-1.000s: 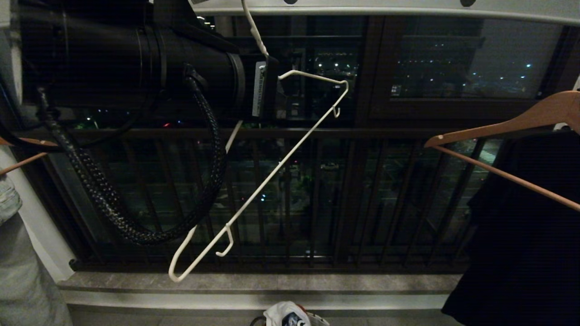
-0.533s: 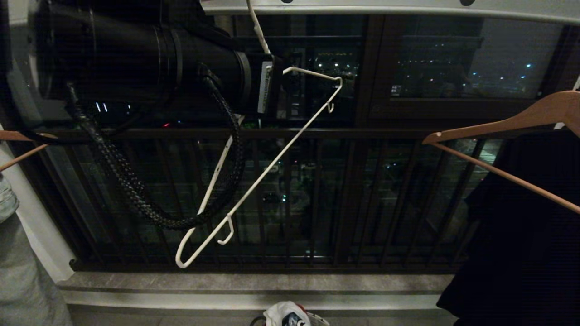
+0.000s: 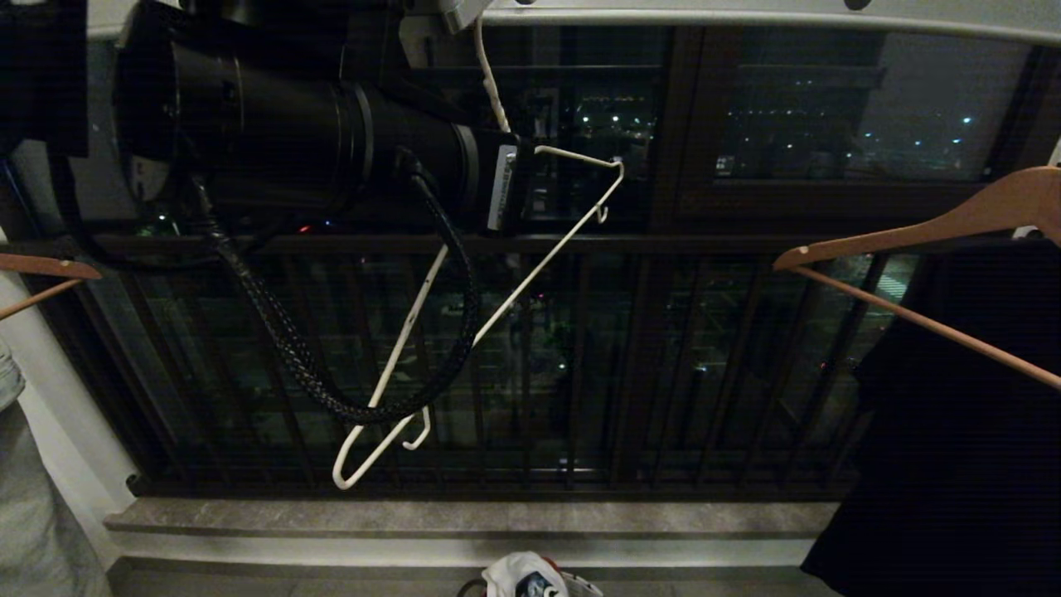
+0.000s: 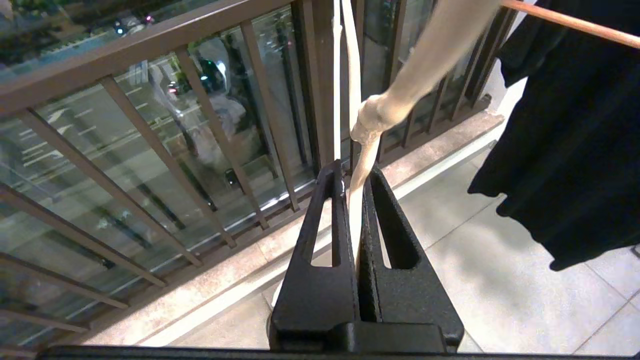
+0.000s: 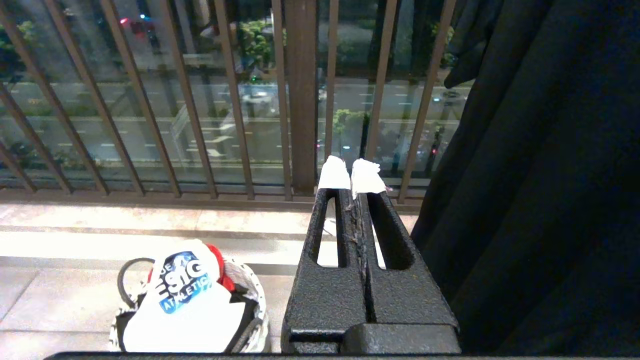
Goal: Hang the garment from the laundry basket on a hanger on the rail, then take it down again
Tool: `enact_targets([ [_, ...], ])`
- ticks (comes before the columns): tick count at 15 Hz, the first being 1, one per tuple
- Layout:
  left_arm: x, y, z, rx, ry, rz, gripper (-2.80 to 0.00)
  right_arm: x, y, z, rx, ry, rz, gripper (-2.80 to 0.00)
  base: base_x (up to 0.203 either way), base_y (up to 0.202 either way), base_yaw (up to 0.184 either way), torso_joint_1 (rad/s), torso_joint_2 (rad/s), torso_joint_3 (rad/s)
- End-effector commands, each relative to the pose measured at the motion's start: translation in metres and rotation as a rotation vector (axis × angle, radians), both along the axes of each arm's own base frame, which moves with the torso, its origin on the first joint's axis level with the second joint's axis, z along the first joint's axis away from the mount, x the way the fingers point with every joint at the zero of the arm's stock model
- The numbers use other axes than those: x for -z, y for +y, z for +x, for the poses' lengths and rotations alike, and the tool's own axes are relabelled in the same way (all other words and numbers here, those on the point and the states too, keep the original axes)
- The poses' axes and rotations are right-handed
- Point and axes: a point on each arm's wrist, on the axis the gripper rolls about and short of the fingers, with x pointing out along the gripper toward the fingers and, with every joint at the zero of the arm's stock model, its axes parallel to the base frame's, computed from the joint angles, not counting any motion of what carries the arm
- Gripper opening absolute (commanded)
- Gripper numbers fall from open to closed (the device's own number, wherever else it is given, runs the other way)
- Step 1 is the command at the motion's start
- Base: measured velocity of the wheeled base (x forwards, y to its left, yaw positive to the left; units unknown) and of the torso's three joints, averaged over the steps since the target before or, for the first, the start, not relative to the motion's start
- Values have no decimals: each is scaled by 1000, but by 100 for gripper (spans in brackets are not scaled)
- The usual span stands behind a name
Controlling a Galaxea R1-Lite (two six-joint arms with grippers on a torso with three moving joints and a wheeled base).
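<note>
The white wire hanger (image 3: 530,274) hangs steeply tilted under the pale rail (image 3: 746,16). Its neck (image 3: 491,83) runs up to the rail's edge, where the hook's top is out of view. My left arm reaches in from the upper left of the head view. In the left wrist view the left gripper (image 4: 352,172) is shut on the hanger (image 4: 370,120) just below its twisted neck. The white garment (image 5: 185,300) with a blue logo lies in the laundry basket (image 5: 250,295) on the floor, also low in the head view as the garment (image 3: 518,576). My right gripper (image 5: 350,177) stands shut and empty, above and to the side of the basket.
A brown wooden hanger (image 3: 928,224) carries a black garment (image 3: 953,414) on the right; another wooden hanger (image 3: 41,269) pokes in at the left over grey cloth (image 3: 33,497). The dark balcony railing (image 3: 580,245) and a stone sill (image 3: 464,518) lie behind. A red cloth (image 5: 220,270) is in the basket.
My left arm has shifted right along the rail, taking the hanger with it. The hanger's lower end has swung up and inward.
</note>
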Motion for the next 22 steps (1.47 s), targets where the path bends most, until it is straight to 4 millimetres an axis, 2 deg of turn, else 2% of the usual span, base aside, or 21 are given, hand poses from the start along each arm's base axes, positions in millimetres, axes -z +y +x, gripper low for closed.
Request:
enact_targets([
  [1, -1, -2, 2, -3, -2, 0, -280, 0, 0, 0, -1, 2, 0, -280, 0, 0, 0, 0, 0, 0],
  [2, -1, -2, 3, -13, -3, 5, -280, 0, 0, 0, -1, 2, -1, -280, 0, 0, 0, 0, 0, 0],
  [3, 0, -2, 3, -21, 0, 11, 0, 0, 0, 0, -1, 2, 0, -280, 0, 0, 0, 0, 0, 0],
  [9, -12, 6, -6, -23, -15, -4, 0, 0, 0, 0, -1, 2, 0, -280, 0, 0, 0, 0, 0, 0],
  [14, -42, 40, -60, 21, -40, -80, 0, 0, 0, 0, -1, 2, 0, -280, 0, 0, 0, 0, 0, 0],
  [16, -48, 58, -77, 18, -36, -98, 0, 0, 0, 0, -1, 2, 0, -280, 0, 0, 0, 0, 0, 0],
  [17, -43, 62, -80, 10, -14, -93, 0, 0, 0, 0, -1, 2, 0, -280, 0, 0, 0, 0, 0, 0],
  [18, -41, 69, -86, -3, -4, -102, -280, 0, 0, 0, -1, 2, 0, -280, 0, 0, 0, 0, 0, 0],
  [22, -29, 105, -114, -44, 6, -120, -280, 0, 0, 0, -1, 2, -1, -280, 0, 0, 0, 0, 0, 0],
])
